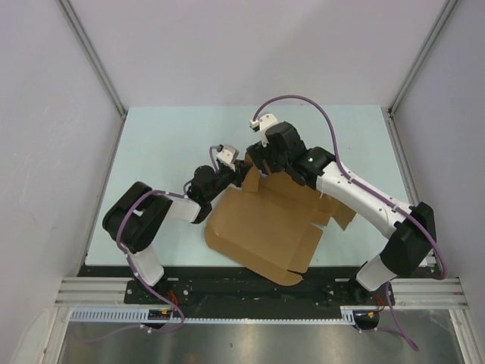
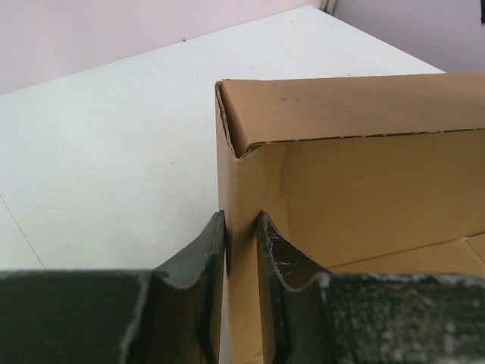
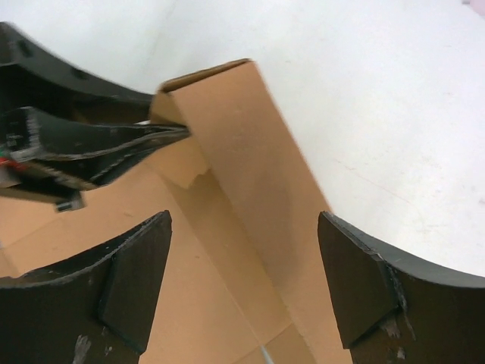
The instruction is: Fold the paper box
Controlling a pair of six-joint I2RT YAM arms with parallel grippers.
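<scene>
Pale green table (image 1: 167, 144) shut in by white panels (image 1: 45, 114), with a half-folded paper box (image 1: 261, 224) between two arms.

The paper box lies in the middle of the table's near half. It is mostly a flat brown sheet, and its rounded flap (image 1: 276, 269) reaches the near edge. Along the far side one wall (image 2: 341, 197) stands upright, its top strip bent over inward. The left gripper (image 2: 241, 227) pinches this wall at its left end, its fingers (image 2: 201, 273) close together with the cardboard clamped between them. The right gripper (image 3: 244, 250) hangs over the same wall just beside the left one. Its jaws are spread wide, one on each side of the wall, and neither pad clearly touches the cardboard.
</scene>
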